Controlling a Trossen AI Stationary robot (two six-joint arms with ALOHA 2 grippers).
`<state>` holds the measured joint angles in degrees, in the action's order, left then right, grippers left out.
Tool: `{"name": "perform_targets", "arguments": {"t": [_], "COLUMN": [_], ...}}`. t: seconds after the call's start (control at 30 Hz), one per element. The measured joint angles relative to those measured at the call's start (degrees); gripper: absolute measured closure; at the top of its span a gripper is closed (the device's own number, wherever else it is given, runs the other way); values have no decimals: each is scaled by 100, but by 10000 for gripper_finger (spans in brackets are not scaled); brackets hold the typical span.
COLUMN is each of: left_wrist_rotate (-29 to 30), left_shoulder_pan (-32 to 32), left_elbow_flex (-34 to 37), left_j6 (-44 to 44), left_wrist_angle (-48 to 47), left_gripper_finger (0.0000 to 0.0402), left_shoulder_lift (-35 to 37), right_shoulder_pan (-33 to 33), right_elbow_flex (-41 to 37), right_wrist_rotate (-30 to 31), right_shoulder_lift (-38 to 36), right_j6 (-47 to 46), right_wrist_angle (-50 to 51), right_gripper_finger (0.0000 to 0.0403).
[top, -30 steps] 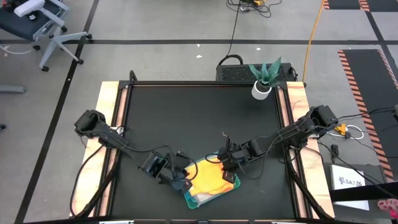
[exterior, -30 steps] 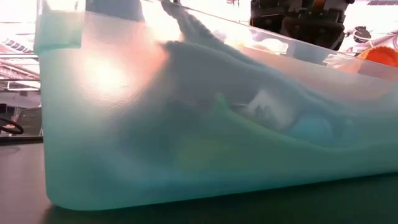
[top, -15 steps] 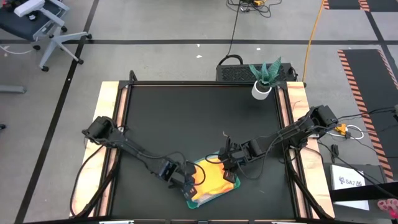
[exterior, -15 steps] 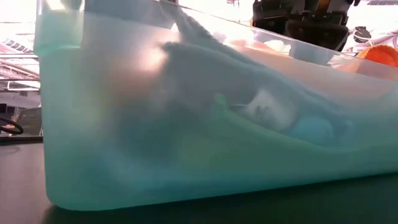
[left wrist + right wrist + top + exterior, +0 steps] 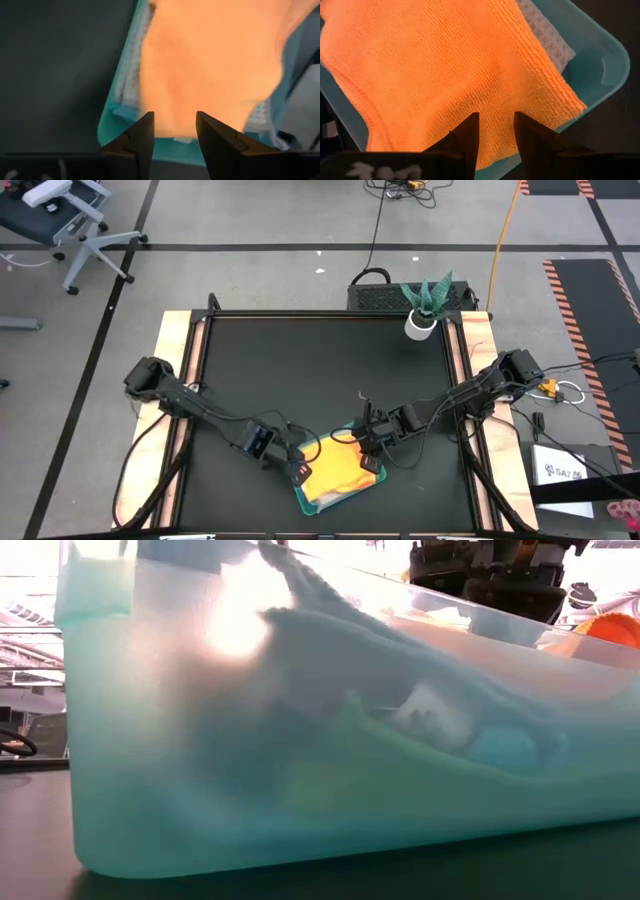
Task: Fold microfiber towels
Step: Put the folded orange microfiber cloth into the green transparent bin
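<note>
A teal tray (image 5: 306, 504) stands near the table's front edge and holds the microfiber towels. A yellow-orange towel (image 5: 336, 472) lies on top and covers most of the tray. A pale grey-white towel (image 5: 546, 41) shows under it. Through the tray's wall (image 5: 200, 790) I see green (image 5: 400, 762) and turquoise (image 5: 505, 746) cloth. My left gripper (image 5: 300, 470) stands open at the tray's left end, with nothing between its fingers (image 5: 175, 131). My right gripper (image 5: 368, 459) is open over the towel's right part (image 5: 496, 131). My right gripper points down at the yellow-orange towel (image 5: 445, 65) with open fingers. I cannot tell whether its fingertips touch the cloth.
A potted plant (image 5: 425, 306) stands at the table's far right corner. Wooden strips (image 5: 176, 370) border the black mat on the left and right. The mat beyond the tray, toward the far edge, is bare (image 5: 320, 370).
My left gripper reached toward the right over the tray's left end, then drew back toward the table's left edge. It now stands just off the yellow-orange towel, which lies in the tray.
</note>
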<state>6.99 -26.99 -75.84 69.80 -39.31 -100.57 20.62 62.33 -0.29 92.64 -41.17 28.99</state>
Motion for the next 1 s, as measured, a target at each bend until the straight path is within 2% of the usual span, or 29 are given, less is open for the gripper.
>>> {"name": "perform_targets", "arguments": {"t": [0.13,0.23,0.43,0.73,1.0], "left_wrist_rotate": [52,201,452,885,959], "left_shoulder_pan": [-52,-50,-46,-46,-46], "left_elbow_flex": [7,7,7,-1,-1], "left_j6": [239,303,165,-509,-760], "left_wrist_angle": [-661,-649,40,1405,1534], "left_gripper_finger": [256,256,256,256,256], "left_shoulder_lift": [21,21,21,13,-66], "right_shoulder_pan": [5,20,194,603,628], "right_elbow_flex": [0,0,2,2,2], "right_wrist_rotate": [-119,-313,-723,-851,-526], "right_shoulder_lift": [0,0,0,-35,-31], "right_j6": [4,4,-17,-260,134], "right_wrist_angle": [-3,-76,-77,-234,225], "right_gripper_finger": [287,287,293,349,378]}}
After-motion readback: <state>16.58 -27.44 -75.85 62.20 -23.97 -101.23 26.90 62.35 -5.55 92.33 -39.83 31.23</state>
